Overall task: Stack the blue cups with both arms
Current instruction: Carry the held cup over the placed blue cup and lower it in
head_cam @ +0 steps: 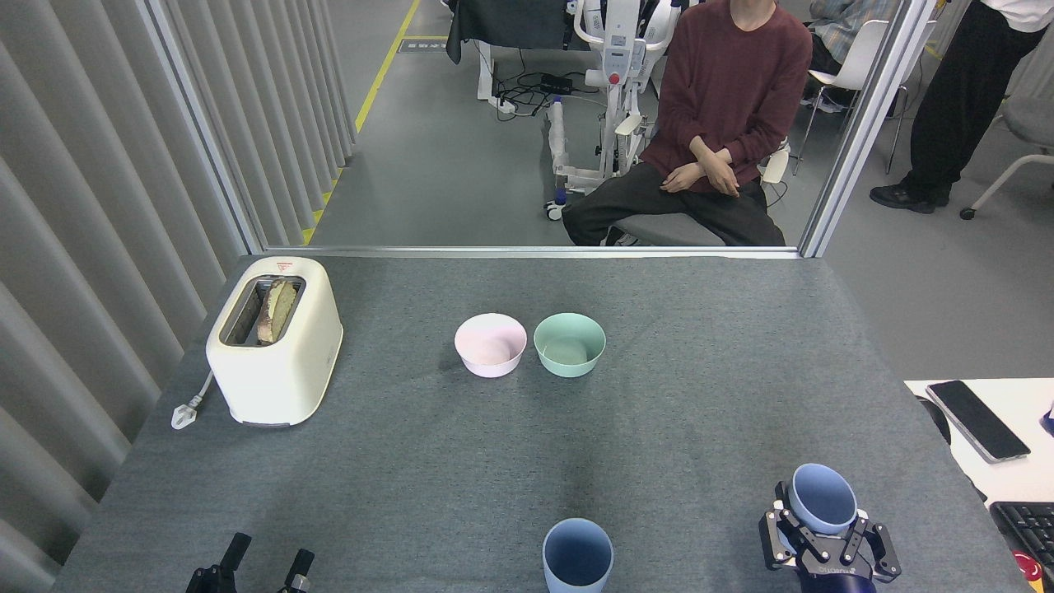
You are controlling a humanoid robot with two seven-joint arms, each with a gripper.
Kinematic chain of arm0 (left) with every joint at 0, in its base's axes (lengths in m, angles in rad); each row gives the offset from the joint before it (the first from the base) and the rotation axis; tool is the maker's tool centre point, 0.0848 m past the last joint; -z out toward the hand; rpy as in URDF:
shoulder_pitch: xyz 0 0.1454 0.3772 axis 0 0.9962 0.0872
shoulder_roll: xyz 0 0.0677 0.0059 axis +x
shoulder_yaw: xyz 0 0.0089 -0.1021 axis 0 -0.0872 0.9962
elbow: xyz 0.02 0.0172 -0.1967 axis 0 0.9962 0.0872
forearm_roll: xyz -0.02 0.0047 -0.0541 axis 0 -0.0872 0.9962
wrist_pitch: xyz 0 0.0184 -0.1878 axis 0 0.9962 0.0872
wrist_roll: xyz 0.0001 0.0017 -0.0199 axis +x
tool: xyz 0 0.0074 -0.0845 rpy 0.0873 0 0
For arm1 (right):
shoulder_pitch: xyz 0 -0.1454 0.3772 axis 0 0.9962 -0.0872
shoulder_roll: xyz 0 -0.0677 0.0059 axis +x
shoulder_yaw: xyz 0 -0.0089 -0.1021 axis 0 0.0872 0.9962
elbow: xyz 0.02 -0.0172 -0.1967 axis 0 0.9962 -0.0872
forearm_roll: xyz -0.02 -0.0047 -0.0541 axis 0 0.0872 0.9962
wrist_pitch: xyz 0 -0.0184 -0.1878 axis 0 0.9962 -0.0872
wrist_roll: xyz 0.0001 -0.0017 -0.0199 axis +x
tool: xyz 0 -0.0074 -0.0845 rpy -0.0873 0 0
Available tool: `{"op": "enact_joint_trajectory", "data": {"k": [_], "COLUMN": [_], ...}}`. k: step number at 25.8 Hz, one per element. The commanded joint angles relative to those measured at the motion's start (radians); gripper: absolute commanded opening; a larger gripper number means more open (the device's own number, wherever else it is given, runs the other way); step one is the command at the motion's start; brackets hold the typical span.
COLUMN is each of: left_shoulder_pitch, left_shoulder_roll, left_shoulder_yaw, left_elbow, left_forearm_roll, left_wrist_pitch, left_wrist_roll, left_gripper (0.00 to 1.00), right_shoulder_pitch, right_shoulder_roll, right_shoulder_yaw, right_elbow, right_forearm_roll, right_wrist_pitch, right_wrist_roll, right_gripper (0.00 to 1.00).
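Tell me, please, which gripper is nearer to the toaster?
Left. The left gripper sits at the table's near edge, below the toaster; the right gripper is far across, around a blue cup.

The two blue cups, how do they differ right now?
The right blue cup sits between the fingers of the right gripper; the middle blue cup stands free with nothing around it. The right cup's mouth tips toward the camera; the middle cup stands upright, cut off by the frame's lower edge. Both are pale blue, handleless and empty.
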Motion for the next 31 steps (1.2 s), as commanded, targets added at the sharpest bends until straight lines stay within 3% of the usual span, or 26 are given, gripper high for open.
{"op": "enact_joint_trajectory", "data": {"k": [1,6,9,13,22,31], "left_shoulder_pitch": [0.0,0.001,0.012,0.026,0.032,0.03], "left_shoulder_roll": [0.0,-0.004,-0.017,-0.017,-0.014,-0.014], "left_shoulder_yaw": [-0.001,-0.004,-0.004,-0.004,0.0,0.002], "left_elbow": [0.0,0.0,-0.003,-0.031,-0.035,-0.034], "left_forearm_roll": [-0.001,-0.001,-0.004,-0.004,-0.004,-0.003], "left_wrist_pitch": [0.0,0.0,0.0,0.0,-0.001,-0.001], "left_wrist_roll": [0.0,0.001,0.001,0.001,0.001,0.003], "left_gripper": [1.0,1.0,1.0,1.0,1.0,1.0], "right_shoulder_pitch": [0.033,0.172,0.174,0.166,0.182,0.211], "right_shoulder_roll": [0.01,0.049,0.052,0.072,0.149,0.156], "right_shoulder_yaw": [0.005,0.066,0.189,0.298,0.382,0.385], "right_elbow": [-0.11,-0.473,-0.547,-0.57,-0.559,-0.556], "right_forearm_roll": [0.0,0.006,0.014,0.095,0.229,0.258], "right_wrist_pitch": [-0.049,-0.203,-0.236,-0.239,-0.244,-0.246], "right_wrist_roll": [-0.021,0.01,0.038,0.061,0.067,0.073], "right_gripper": [0.37,0.38,0.39,0.4,0.42,0.43]}}
